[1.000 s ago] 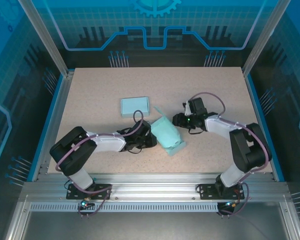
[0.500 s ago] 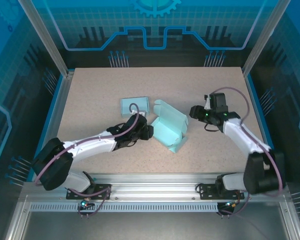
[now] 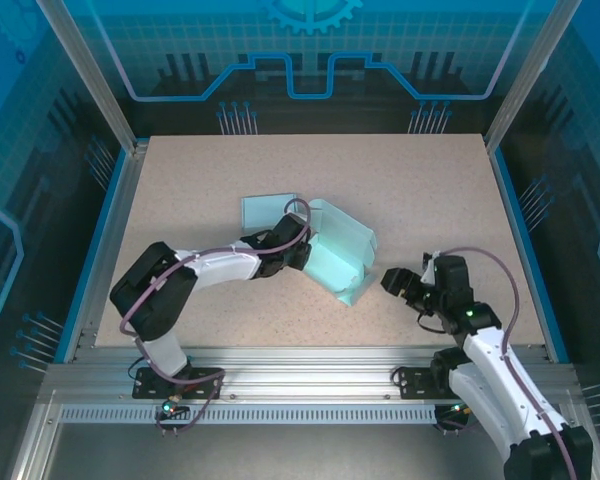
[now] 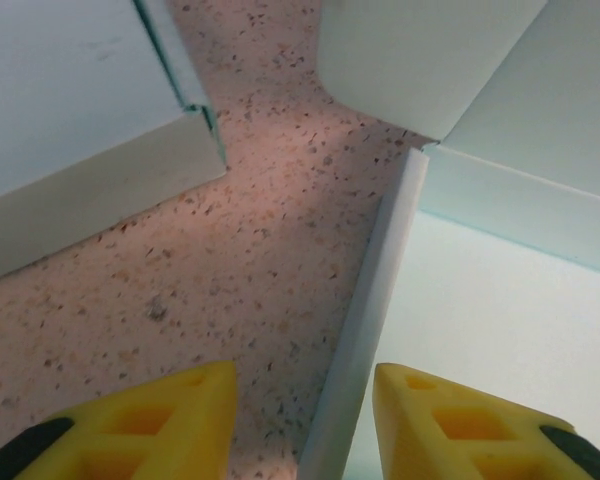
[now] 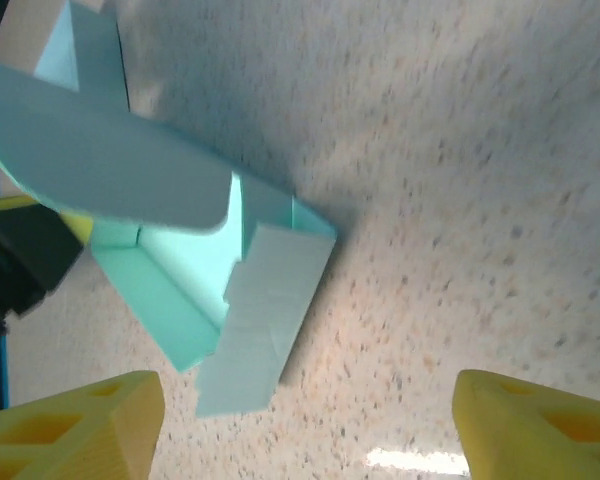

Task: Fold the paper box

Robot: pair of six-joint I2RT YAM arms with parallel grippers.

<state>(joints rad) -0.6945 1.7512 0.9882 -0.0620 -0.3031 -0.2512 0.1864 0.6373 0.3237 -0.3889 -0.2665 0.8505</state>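
The mint-green paper box (image 3: 337, 257) lies part-folded in the middle of the table, its lid flap (image 3: 345, 228) raised at the back. My left gripper (image 3: 300, 252) is at the box's left side. In the left wrist view my left gripper (image 4: 305, 425) stands open astride a thin upright box wall (image 4: 372, 300), with a gap on each side. My right gripper (image 3: 391, 283) is near the front right, apart from the box. Seen from the right wrist, my right gripper (image 5: 310, 430) is wide open over bare table, and the box (image 5: 170, 280) lies ahead of it to the left.
A second, flat pale-blue box (image 3: 268, 210) lies just behind the left gripper, and its corner (image 4: 80, 130) is close on the left in the left wrist view. Blue rails (image 3: 115, 215) edge the table (image 3: 430, 190).
My right arm has drawn back from the box toward the near edge and opened wider. My left gripper has shifted onto the box's left wall. The box's lid flap has swung up.
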